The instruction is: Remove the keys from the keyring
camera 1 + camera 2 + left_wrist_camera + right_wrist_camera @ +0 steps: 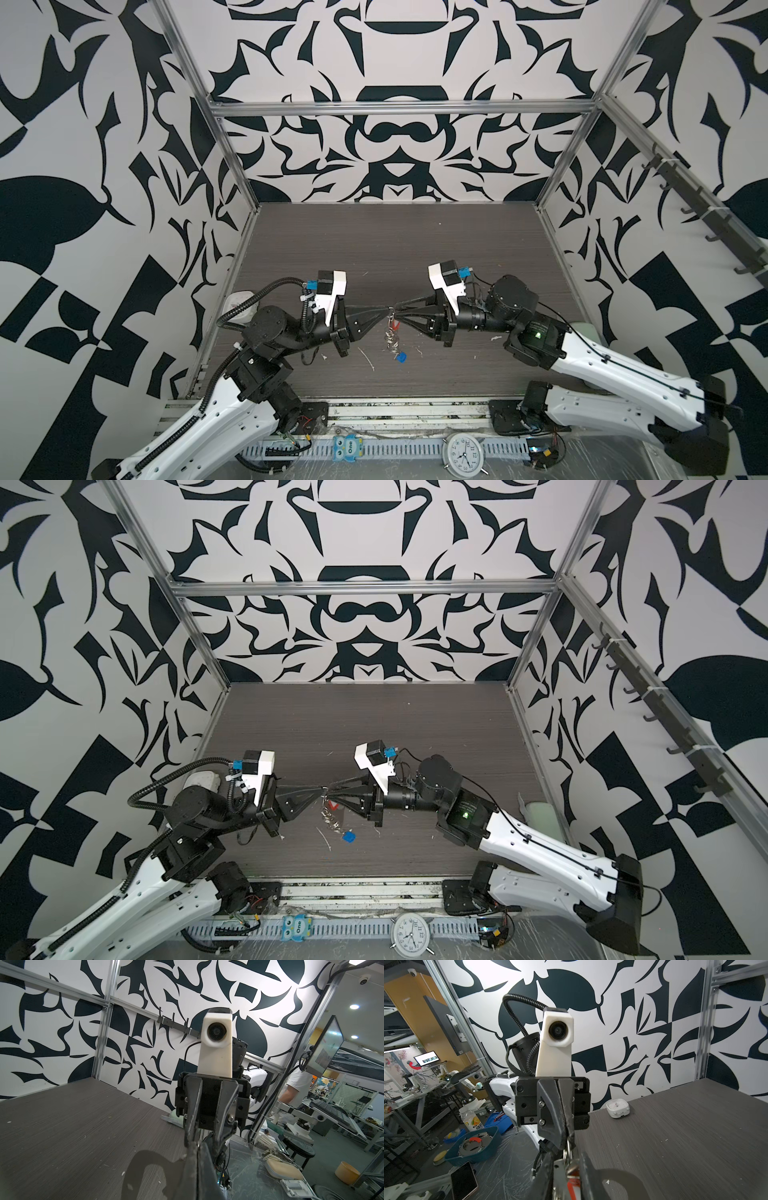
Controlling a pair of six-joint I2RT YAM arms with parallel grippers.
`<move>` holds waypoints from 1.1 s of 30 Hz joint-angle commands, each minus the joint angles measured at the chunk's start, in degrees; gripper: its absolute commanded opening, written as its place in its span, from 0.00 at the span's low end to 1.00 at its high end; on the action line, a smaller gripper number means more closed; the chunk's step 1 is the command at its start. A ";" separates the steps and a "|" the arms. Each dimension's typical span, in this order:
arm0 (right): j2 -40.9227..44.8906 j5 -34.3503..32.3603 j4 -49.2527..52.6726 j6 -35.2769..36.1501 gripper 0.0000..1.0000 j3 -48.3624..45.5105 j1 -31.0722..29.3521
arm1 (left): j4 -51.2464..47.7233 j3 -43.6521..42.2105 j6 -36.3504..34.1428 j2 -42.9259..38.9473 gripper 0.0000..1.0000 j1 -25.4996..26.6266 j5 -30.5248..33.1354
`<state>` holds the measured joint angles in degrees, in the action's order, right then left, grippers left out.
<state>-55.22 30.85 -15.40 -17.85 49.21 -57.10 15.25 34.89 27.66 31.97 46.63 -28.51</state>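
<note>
Above the dark surface (pixel 415 249), the keyring (pixel 390 337) is held hanging between two hands that meet tip to tip. The left hand (pixel 387 308) is clamped shut on a silver ring (pixel 566 1148) at the keyring's top. The right hand (pixel 398 316) is set narrow around the red-tagged key (pixel 396 328); whether it is gripped cannot be told. The blue-tagged key (pixel 401 358) is seen lowest on the bunch.

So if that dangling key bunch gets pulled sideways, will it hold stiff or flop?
Probably flops: the key bunch hangs limp from the left hand. Its blue tag, at the end, would likely swing. Looks light, being small.
</note>
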 commanded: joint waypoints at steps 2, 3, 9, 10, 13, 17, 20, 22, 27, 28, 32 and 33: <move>-0.06 0.70 -3.50 -0.09 0.22 0.44 -0.38 | 3.01 1.87 0.73 -0.18 0.00 0.13 -1.00; -0.15 0.70 -3.50 -0.12 0.22 0.53 -0.40 | 2.99 1.84 0.73 -0.24 0.00 0.13 -1.02; -0.36 0.08 -3.66 -0.34 0.31 0.73 -0.47 | 2.95 1.50 0.47 -0.52 0.00 0.13 -0.47; -0.53 0.16 -3.59 -0.42 0.31 0.88 -0.47 | 2.95 1.41 0.41 -0.60 0.00 0.13 -0.47; -0.98 0.09 -4.10 -0.83 0.30 0.86 -0.50 | 3.09 1.25 0.46 -0.76 0.00 0.13 -0.63; -1.07 -0.09 -5.14 -1.79 0.27 0.54 -0.56 | 2.85 1.29 0.47 -1.10 0.00 0.17 -0.58; -0.61 -0.57 -5.17 -1.85 0.26 0.21 -0.57 | 2.85 1.40 0.47 -1.20 0.00 0.13 -0.42; -0.33 -0.96 -5.17 -1.86 0.25 0.11 -0.63 | 2.87 1.40 0.47 -0.98 0.00 0.13 -0.43; 0.64 -1.50 -4.71 -1.75 0.27 0.18 -0.64 | 3.38 1.27 0.29 -0.52 0.00 0.13 -0.34; 0.61 -1.50 -4.49 -1.68 0.27 0.38 -0.64 | 3.38 1.35 0.29 -0.40 0.00 0.13 -0.36; 0.03 -1.32 -4.36 -1.67 0.27 0.82 -0.64 | 2.95 1.84 -0.19 -0.13 0.00 0.14 -0.30; -0.13 -1.36 -4.31 -1.65 0.27 0.91 -0.62 | 2.87 1.90 -0.31 -0.11 0.00 0.13 -0.22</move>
<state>-55.94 29.76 -17.06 -19.38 49.19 -57.49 15.57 34.92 27.59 32.14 46.63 -28.56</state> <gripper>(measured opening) 0.268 0.046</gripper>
